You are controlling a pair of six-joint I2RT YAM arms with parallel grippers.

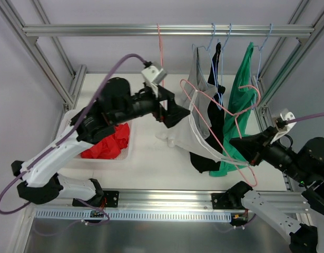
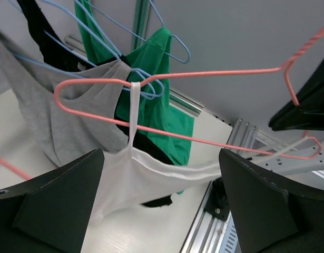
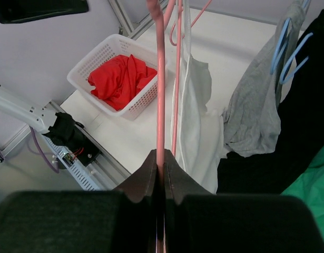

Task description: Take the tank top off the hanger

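A white tank top hangs by a thin strap from a pink wire hanger, which is held tilted in front of the rack. My right gripper is shut on the hanger's shoulder wire, seen pinched between its jaws. My left gripper is wide open next to the top's left edge. In the left wrist view the top's white body sags across the gap between the two black fingers, with the gripper not closed on it.
A grey top, a black garment and a green one hang on blue hangers from the top rail, beside a bare pink hanger. A white basket with red cloth sits at the left.
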